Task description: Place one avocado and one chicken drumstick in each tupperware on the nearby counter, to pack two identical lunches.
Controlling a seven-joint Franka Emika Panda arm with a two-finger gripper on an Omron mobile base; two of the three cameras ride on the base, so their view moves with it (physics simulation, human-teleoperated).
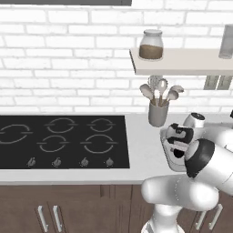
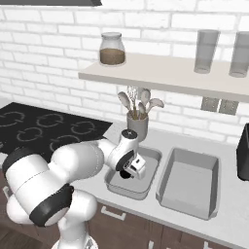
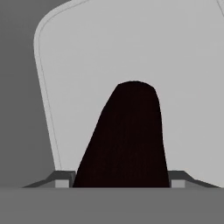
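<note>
Step in hand, as judged: delivering the near-black avocado [image 3: 129, 135] into the first tupperware [image 2: 148, 168]. In the hand view the dark lump sits between the two finger tips [image 3: 61, 179], rising toward 12 o'clock against the pale floor of the tray, whose rounded corner and raised rim curve through 10 to 11 o'clock.

End effector [image 2: 130, 173]: jaws part-way apart and closed on the avocado, one tip at either flank. In the right base view it hangs low inside the nearer tupperware, just above or at the tray floor; contact with the floor cannot be told.

Second tupperware [image 2: 189, 182] lies just beside the first, at 3 o'clock from it, floor bare. Both rest on the bench [image 2: 228, 214]. Utensil cup [image 2: 137, 124] stands at 12 o'clock from the first tray, near its far rim. In the left base view the end effector [image 1: 175, 148] sits at 5 o'clock from that cup, with the cooktop [image 1: 63, 139] well apart at 9 o'clock.

Neither drumstick nor the other avocado located.

Next move, as judged: widen the jaws to let the avocado settle, then lift straight up clear of the rim. Risk: a roundish lump may roll across the tray on release; low drop preferable.
</note>
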